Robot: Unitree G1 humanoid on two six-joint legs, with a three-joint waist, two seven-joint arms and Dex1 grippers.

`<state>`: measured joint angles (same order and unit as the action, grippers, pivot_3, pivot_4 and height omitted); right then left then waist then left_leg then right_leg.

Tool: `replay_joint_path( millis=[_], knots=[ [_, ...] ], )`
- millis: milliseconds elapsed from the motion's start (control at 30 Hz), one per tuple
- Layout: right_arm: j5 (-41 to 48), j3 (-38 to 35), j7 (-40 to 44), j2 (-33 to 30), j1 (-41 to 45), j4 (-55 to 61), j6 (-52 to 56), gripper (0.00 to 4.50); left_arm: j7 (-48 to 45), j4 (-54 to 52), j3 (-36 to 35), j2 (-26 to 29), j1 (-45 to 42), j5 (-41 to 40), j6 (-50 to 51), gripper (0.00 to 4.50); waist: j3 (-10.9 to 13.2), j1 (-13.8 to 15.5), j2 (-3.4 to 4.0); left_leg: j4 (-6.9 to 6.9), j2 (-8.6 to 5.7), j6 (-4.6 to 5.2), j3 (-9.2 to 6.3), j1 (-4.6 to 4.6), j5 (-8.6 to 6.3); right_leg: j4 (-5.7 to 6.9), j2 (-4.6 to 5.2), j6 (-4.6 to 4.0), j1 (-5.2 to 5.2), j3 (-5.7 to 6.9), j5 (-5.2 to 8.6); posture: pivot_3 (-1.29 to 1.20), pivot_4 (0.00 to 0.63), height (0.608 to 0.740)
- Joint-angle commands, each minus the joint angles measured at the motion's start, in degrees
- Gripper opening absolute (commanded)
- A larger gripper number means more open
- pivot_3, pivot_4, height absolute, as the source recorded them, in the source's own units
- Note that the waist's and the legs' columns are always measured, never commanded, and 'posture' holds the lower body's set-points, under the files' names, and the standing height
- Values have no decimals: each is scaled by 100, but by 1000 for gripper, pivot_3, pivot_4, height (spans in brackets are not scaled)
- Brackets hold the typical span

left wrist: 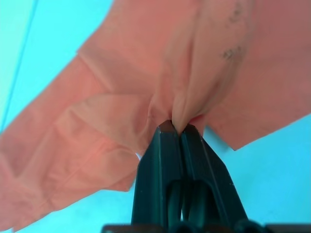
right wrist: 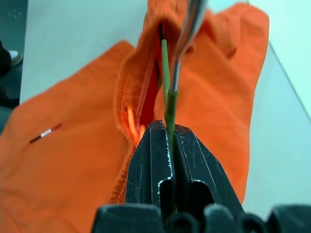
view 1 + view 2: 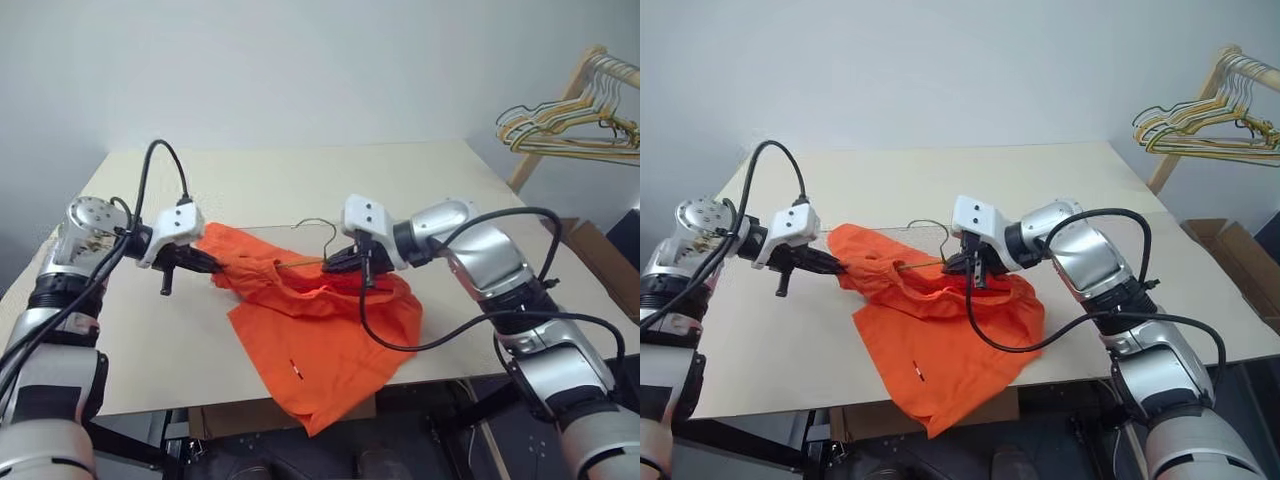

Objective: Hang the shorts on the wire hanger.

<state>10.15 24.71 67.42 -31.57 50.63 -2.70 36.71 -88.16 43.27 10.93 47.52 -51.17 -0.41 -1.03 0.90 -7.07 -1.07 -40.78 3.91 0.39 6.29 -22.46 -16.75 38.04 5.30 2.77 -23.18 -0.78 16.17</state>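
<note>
Showing the hanging step part-way through, with both claws closed on their loads above the table [image 3: 300,180]. The left gripper [image 3: 205,263] is shut on a bunched fold at one edge of the shorts [image 3: 320,345]; the left wrist view shows the cloth puckered into a ridge where the two black fingers [image 1: 160,160] meet. The right gripper [image 3: 345,262] is shut on the wire hanger [image 3: 318,232], gripping near the neck, the thin wire running out between its fingers and into the orange cloth, the silvery hook curving up just beside the claw. The shorts lie between the two claws, lifted at the upper edge and draped down over the table's near edge. Judged from the folds, the fabric is light, soft and limp: it will sag and slide along the wire rather than hold a shape, so the gathered waistband, thicker and less prone to slip, looks the better place to take hold. The hanger looks stiff but springy and thin, and may twist in a pinch. A rack [image 3: 560,110] with a bunch of other hangers [image 3: 560,125] stands well apart.
</note>
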Motion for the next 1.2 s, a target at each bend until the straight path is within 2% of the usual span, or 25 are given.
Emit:
replay_joint_path(
  millis=[33, 367, 600, 833, 867, 933, 1067, 1200],
  knots=[
    [-141, -41, 22, -159, 36, 192, -67, 0, 121, -49, -229, 114, -147, -82, 32, 26, 0, -3, 0, 0, 0, 0, 0, 0, 0, 0, 0, 0, 0, 0, 0, -82, 0, 740],
    [-124, -27, 211, -519, -124, 526, 195, 0, 301, -34, -397, 163, -73, -82, 94, 26, 0, -2, 0, 0, 0, 0, 0, 0, 0, 0, 0, 0, -1, 0, 0, -87, 0, 740],
    [126, -264, -16, -381, 61, 615, 657, 0, 300, -135, -347, 61, 9, -75, 121, 26, 0, -3, 0, 0, 0, 0, 0, 1, 0, 0, 0, 0, -1, 0, 0, -92, 0, 740],
    [600, -561, -269, -156, 415, 817, 1710, 0, 360, -432, -366, -233, 99, -200, 388, 26, 0, -1, 0, 0, 1, -1, -1, 1, 0, 1, 0, 0, -1, 0, 0, -105, 0, 740],
    [610, -551, -308, -155, 426, 842, 1772, 0, 367, -459, -388, -263, 90, -224, 456, 437, 0, 0, 0, 0, 1, -1, -1, 0, 0, 0, -1, 0, -1, 0, 0, -105, 0, 740],
    [676, -590, -379, -119, 441, 867, 1938, 0, 430, -503, -429, -307, 76, -272, 557, 930, 0, -7, 0, 0, 1, 0, -1, -1, 0, 0, 0, 0, 0, 1, 0, -107, 0, 740],
    [818, -650, -489, -84, 453, 891, 2111, 0, 519, -559, -455, -300, 84, -325, 678, 2226, 0, -17, 0, 0, 1, 0, -2, -1, 0, 0, 0, 0, -2, 0, 0, -107, 0, 740],
    [988, -757, -576, -41, 505, 845, 2262, 0, 250, -822, -582, -150, 170, -558, 887, 3516, 0, -25, 0, 0, 1, 0, -1, -1, 0, 1, 0, 0, -2, 0, 0, -106, 0, 740]
  ],
)
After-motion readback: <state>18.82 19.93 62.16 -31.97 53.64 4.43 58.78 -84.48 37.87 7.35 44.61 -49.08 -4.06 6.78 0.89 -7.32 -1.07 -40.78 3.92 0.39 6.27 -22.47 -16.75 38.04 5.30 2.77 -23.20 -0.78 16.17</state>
